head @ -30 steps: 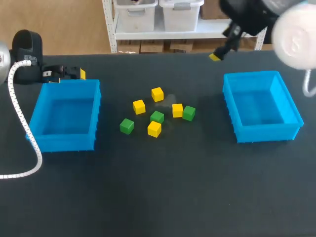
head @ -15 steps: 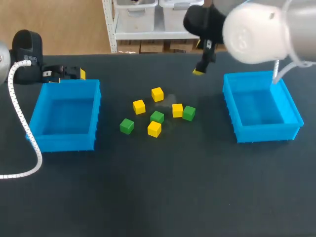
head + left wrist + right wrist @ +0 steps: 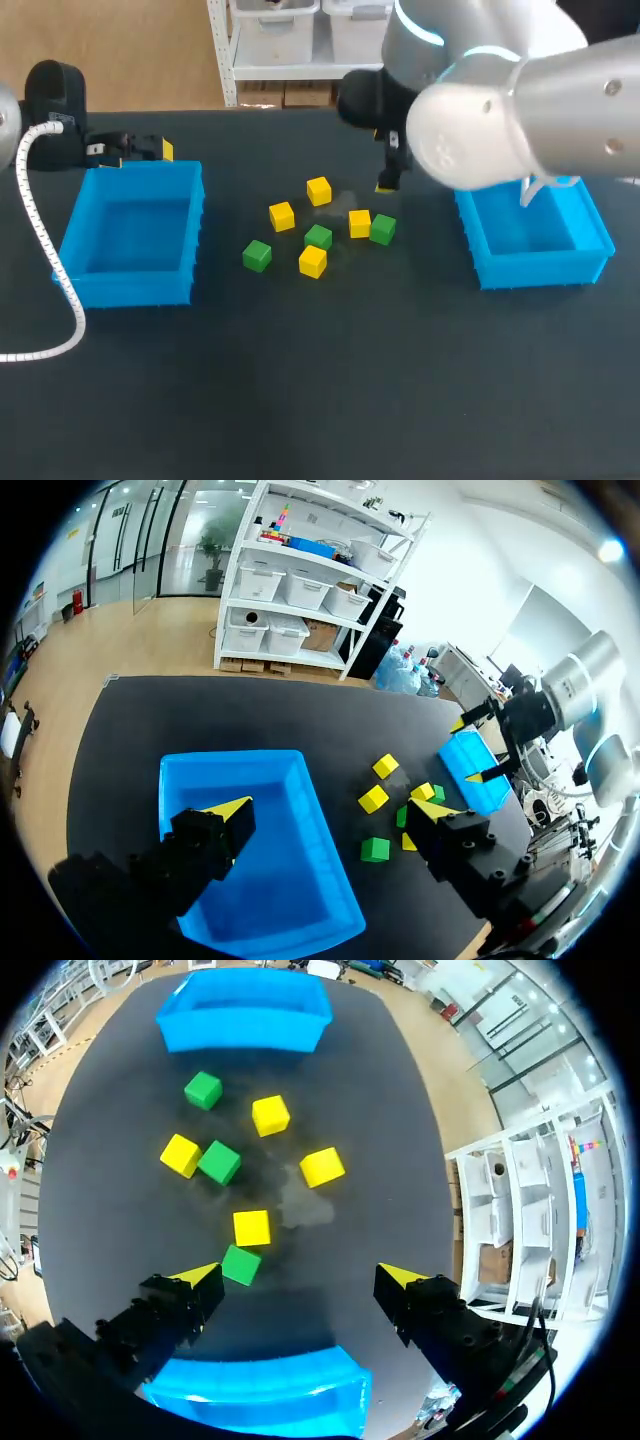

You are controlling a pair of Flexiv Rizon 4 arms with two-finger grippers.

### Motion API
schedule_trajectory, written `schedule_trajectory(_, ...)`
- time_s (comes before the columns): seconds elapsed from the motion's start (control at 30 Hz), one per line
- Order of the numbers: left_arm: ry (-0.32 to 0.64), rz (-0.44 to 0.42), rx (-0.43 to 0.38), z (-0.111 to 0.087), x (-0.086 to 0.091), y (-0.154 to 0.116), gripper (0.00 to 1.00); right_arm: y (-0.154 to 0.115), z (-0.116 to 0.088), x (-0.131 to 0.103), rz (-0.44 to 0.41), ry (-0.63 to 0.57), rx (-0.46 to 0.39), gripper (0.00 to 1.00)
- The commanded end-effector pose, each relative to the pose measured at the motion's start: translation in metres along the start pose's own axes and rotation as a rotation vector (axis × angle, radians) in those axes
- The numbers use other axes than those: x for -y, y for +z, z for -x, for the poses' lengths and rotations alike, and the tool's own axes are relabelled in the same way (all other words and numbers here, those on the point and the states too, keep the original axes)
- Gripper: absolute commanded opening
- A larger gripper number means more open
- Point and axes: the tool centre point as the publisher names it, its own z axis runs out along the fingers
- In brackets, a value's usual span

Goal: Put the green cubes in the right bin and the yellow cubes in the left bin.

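Only the wrist views reveal the left tool and right tool spread wide.

— How many cubes on the desk?
— Four yellow cubes, three green cubes; seven, so far as the head view shows.
— Bins?
— Two blue bins.

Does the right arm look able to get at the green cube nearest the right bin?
Probably yes. The right end effector hangs open close to the green cube, with nothing over it; the yellow cube close beside it may crowd one finger.
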Motion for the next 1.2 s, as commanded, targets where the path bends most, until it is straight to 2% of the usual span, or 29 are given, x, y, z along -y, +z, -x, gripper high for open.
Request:
schedule_trajectory(0.03,0.002,-0.01,0.005,-0.001,-0.002,0.0,1.0,0.008,-0.002,-0.016,-0.039,-0.002,-0.006,1.0)
schedule_trajectory(0.43,0.002,-0.01,0.005,-0.001,-0.002,0.0,1.0,0.033,0.005,-0.04,-0.032,-0.017,-0.055,1.0)
schedule_trajectory(0.73,0.002,-0.01,0.005,-0.001,-0.002,0.0,1.0,0.05,0.015,-0.032,-0.036,-0.026,-0.064,1.0)
schedule_trajectory(1.2,0.002,-0.01,0.005,-0.001,-0.002,0.0,1.0,0.062,0.019,-0.035,-0.011,-0.054,-0.07,1.0)
